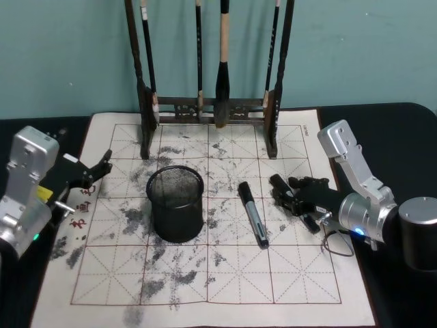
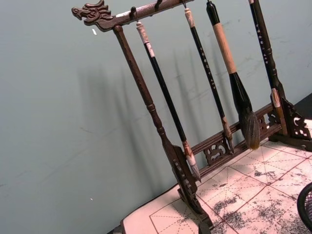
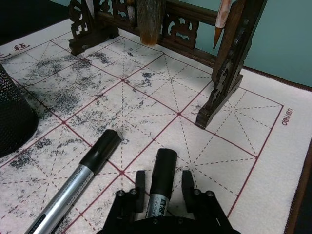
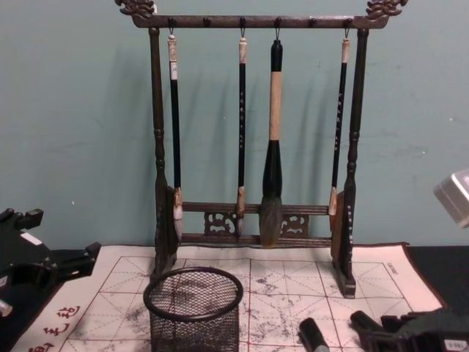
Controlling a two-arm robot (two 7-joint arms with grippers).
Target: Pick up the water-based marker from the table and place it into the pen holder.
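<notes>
Marker (image 3: 163,163): lower centre of frame, narrow gaps either side.
Right gripper (image 3: 164,174): yours, fingers (image 3: 140,181) spread, straddling it.
Left gripper (image 1: 102,166): parked left, fingers apart.

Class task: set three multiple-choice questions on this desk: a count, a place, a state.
1. Brushes hanging on the rack? A two; B four; C six.
2. The loose marker lies: A on the mat between pen holder and right end effector; B inside the pen holder; C on the rack.
3. The right end effector is: A shut on a brush; B gripping the pen holder; C open astride a second marker.
1 B, four hang from its bar; 2 A, it lies flat there; 3 C, gaps flank the marker. Left end effector sits at the mat's left edge.
</notes>
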